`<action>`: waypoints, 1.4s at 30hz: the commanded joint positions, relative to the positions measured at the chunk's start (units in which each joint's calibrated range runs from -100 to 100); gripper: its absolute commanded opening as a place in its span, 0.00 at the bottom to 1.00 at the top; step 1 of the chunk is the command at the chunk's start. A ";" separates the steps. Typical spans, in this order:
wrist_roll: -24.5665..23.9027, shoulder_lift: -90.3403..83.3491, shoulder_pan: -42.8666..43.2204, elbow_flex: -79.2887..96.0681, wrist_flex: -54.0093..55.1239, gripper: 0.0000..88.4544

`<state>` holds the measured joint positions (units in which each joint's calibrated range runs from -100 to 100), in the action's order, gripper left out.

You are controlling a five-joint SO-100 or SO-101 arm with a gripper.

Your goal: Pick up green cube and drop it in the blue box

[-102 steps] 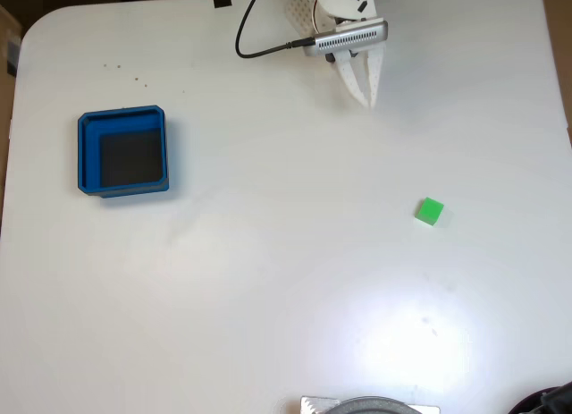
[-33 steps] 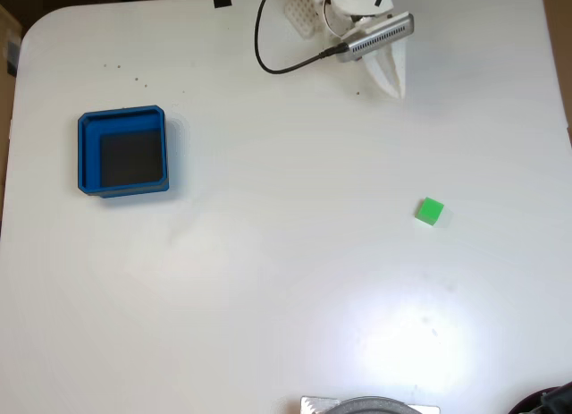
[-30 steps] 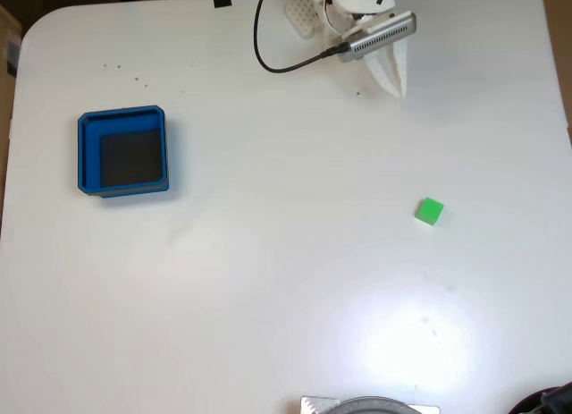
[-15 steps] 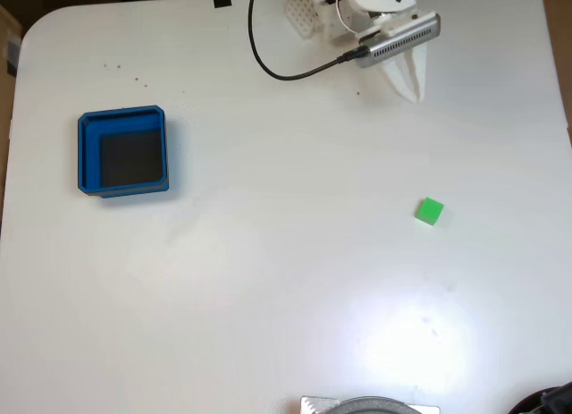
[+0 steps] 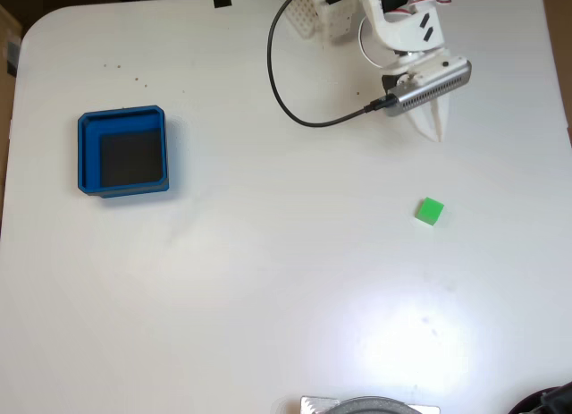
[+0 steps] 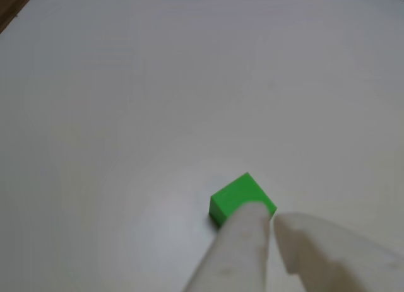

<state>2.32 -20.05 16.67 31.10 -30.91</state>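
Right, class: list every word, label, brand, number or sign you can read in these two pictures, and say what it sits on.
None can be read: the green cube, the blue box, the table and the gripper carry no legible text in either view.

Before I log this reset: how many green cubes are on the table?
1. The green cube lies on the white table's right side in the fixed view, below the gripper.

Prob. hobby/lab bench: bare white table (image 5: pixel 268 280), cabled arm (image 5: pixel 393 21).
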 commanded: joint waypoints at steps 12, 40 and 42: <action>0.59 14.28 -0.03 -22.75 -15.85 0.02; 17.29 30.00 0.43 -39.53 -17.73 0.02; 17.29 31.50 0.43 -40.70 -17.73 0.02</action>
<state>19.56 11.11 16.67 -4.07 -48.53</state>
